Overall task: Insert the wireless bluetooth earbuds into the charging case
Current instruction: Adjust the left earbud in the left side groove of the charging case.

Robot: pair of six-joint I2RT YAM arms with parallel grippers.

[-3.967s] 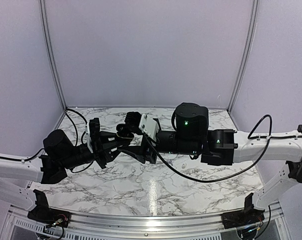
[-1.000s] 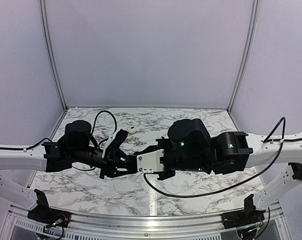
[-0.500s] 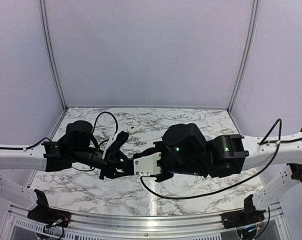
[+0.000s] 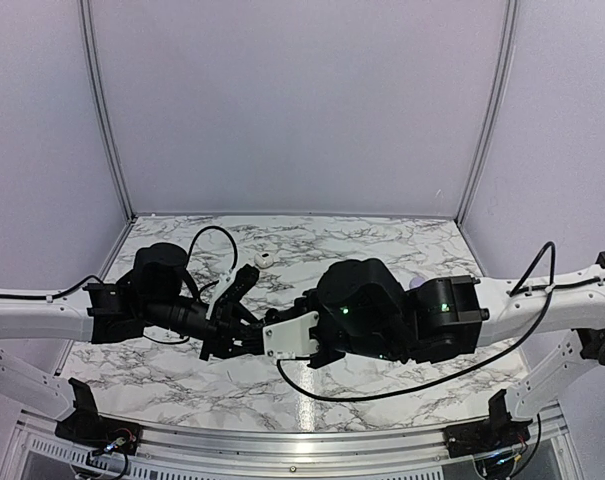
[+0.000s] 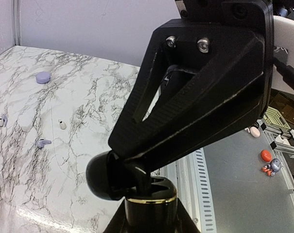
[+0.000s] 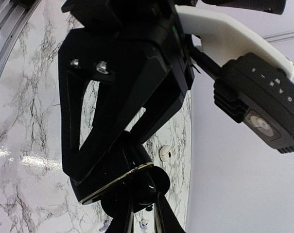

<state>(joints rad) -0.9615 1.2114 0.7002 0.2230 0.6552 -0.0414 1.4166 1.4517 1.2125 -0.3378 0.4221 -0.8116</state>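
Note:
My left gripper (image 5: 150,221) is shut on a black charging case (image 5: 159,189) with a gold rim, held up off the table with its round lid (image 5: 103,177) swung open. My right gripper (image 5: 142,178) comes in from above, jaws nearly shut, its tips in the case's mouth. I cannot tell whether a bud is between them. In the right wrist view the same case (image 6: 115,165) sits just past my right gripper (image 6: 142,196). Loose earbuds lie on the marble: a lilac one (image 5: 42,143) and a white one (image 5: 62,124). From above both grippers (image 4: 250,337) meet at centre left.
A white case (image 4: 265,258) lies on the marble table (image 4: 382,390) behind the left arm, also in the right wrist view (image 6: 164,153). A lilac case (image 5: 42,76) sits far off. The table's metal front rail (image 5: 195,174) runs below the grippers.
The right arm has slid left, bringing its gripper onto the case held by the left gripper, and its jaws have nearly closed. The left arm has hardly moved over the last second.

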